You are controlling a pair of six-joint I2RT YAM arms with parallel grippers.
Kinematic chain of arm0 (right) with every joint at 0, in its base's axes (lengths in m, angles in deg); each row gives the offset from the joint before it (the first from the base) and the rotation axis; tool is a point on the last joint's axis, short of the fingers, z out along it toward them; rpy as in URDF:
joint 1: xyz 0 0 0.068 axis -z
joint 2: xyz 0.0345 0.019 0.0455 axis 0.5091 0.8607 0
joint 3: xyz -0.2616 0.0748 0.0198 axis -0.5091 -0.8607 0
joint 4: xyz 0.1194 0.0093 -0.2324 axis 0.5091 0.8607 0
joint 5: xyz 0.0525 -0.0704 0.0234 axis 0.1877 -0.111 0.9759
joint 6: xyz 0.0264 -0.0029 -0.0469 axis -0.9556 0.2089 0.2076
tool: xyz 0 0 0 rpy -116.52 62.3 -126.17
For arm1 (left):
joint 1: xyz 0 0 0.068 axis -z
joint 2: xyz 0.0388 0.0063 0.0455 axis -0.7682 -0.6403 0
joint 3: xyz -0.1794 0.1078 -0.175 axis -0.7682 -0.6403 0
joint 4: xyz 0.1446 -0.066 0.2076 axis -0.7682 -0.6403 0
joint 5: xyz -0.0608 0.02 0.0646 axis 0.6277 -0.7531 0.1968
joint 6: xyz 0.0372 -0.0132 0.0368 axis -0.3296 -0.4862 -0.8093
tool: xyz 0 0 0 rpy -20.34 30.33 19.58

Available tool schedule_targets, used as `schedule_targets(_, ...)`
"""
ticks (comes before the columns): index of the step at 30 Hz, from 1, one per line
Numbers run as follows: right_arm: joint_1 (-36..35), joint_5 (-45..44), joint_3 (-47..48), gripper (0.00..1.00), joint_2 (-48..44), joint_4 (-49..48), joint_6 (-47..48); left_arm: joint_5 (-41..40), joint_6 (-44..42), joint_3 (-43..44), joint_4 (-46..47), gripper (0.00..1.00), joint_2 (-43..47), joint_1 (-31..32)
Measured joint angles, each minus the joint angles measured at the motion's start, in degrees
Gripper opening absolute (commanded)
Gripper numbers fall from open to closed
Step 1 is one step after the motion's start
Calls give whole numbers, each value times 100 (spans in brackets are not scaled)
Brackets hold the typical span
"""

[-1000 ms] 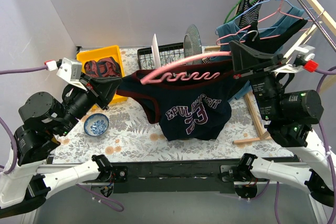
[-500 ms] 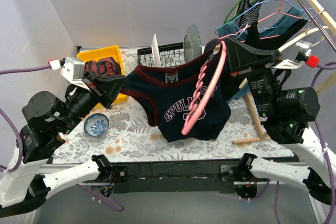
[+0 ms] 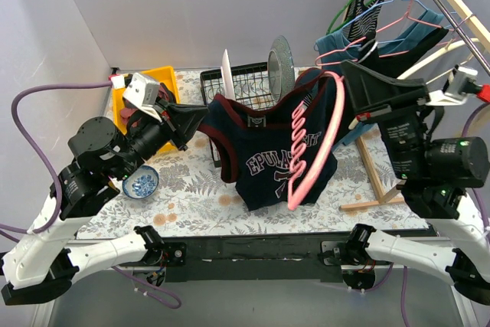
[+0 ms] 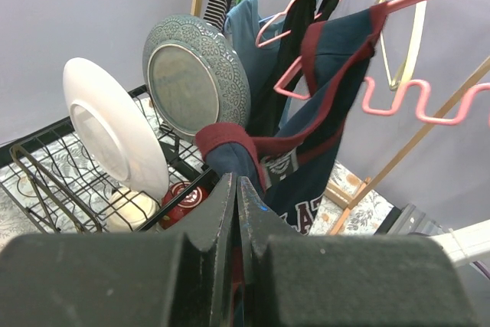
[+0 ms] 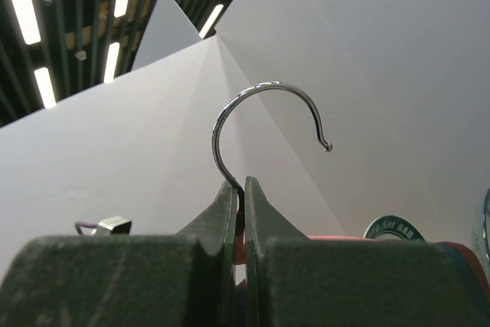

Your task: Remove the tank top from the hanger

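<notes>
The navy tank top (image 3: 272, 162) with maroon trim and white lettering hangs in mid-air over the table's middle. One strap is still hooked over the upper end of the pink wavy hanger (image 3: 321, 139), which tilts steeply downward. My left gripper (image 3: 204, 114) is shut on the other strap, pulled off to the left; in the left wrist view the strap (image 4: 230, 139) runs into the shut gripper (image 4: 236, 183), with the hanger (image 4: 417, 109) beyond. My right gripper (image 3: 346, 76) is shut on the hanger's neck; the right wrist view shows the metal hook (image 5: 256, 105) above the gripper (image 5: 242, 186).
A yellow bin (image 3: 168, 76) with dark clothes stands at the back left, and a blue bowl (image 3: 141, 181) lies in front of it. A black dish rack (image 3: 249, 82) holds a white plate (image 3: 227, 73) and a teal plate (image 3: 281, 60). A wooden garment rack (image 3: 452, 7) with several hung clothes stands at the right.
My left gripper has moved right and forward with the strap. The hanger has swung from level to steeply tilted, and the tank top has bunched toward the right.
</notes>
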Motion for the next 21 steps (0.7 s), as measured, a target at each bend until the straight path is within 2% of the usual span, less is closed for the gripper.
schedule_targets(13, 0, 269, 35, 1, -562, -85, -883, -109, -111, -52, 133, 0, -13, -2)
schedule_targets(21, 0, 354, 195, 1, -743, 225, -1176, -553, -197, -269, 334, 0, -120, -2)
